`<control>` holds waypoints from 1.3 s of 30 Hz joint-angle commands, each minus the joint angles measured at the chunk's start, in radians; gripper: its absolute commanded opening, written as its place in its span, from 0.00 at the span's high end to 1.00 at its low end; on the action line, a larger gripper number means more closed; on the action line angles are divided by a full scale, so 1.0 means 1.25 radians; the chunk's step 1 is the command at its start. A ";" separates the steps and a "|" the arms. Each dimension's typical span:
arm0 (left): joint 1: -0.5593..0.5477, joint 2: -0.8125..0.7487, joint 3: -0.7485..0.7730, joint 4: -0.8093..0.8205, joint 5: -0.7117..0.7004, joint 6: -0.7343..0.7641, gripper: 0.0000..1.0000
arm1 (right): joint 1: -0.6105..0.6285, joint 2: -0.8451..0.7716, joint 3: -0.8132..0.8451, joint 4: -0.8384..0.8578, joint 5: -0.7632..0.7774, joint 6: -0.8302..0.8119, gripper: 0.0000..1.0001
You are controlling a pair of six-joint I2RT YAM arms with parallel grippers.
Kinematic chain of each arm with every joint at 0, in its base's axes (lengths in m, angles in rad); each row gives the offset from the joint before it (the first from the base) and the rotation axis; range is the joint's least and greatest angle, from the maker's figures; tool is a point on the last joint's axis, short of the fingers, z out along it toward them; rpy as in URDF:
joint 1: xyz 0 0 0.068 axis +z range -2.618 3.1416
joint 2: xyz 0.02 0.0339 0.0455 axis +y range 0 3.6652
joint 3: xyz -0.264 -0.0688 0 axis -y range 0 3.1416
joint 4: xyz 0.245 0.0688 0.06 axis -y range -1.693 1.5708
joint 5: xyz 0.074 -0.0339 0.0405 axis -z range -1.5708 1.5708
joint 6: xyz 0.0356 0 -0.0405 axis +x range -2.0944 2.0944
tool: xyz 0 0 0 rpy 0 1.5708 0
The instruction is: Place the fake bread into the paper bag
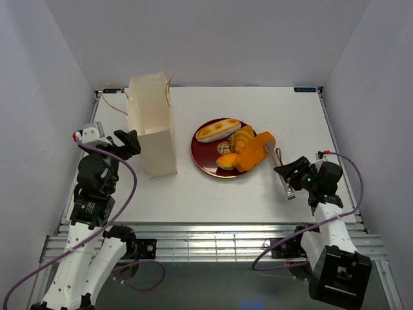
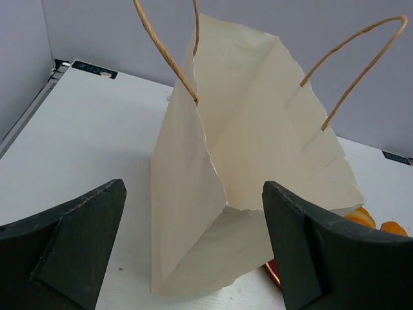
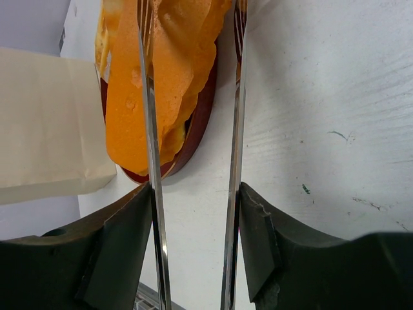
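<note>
The paper bag (image 1: 153,126) stands upright and open at the left of the table, and it fills the left wrist view (image 2: 245,148). My left gripper (image 1: 131,143) is open and empty just left of the bag, its jaws wide on either side of the bag's near corner (image 2: 193,187). The fake bread lies on a dark red plate (image 1: 201,155): a long roll (image 1: 218,130), a croissant (image 1: 243,137) and a flat orange slab (image 1: 253,152). My right gripper (image 1: 293,174) is half open around silver tongs (image 1: 281,169). One tong arm is over the slab (image 3: 126,110), the other beside it.
White walls close in the table on three sides. The plate's rim (image 3: 197,135) sits close to the bag (image 3: 45,123). The metal frame edge runs along the near side of the table (image 1: 206,229).
</note>
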 commanded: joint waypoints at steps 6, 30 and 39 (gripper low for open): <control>-0.004 -0.001 -0.005 0.012 0.012 -0.002 0.03 | -0.004 0.007 -0.025 0.111 -0.037 0.044 0.42; -0.004 -0.001 -0.006 0.013 0.016 0.001 0.03 | -0.001 0.048 -0.024 0.180 -0.088 0.074 0.65; -0.004 -0.003 -0.006 0.013 0.014 0.001 0.03 | 0.002 0.032 0.012 0.153 -0.101 0.060 0.79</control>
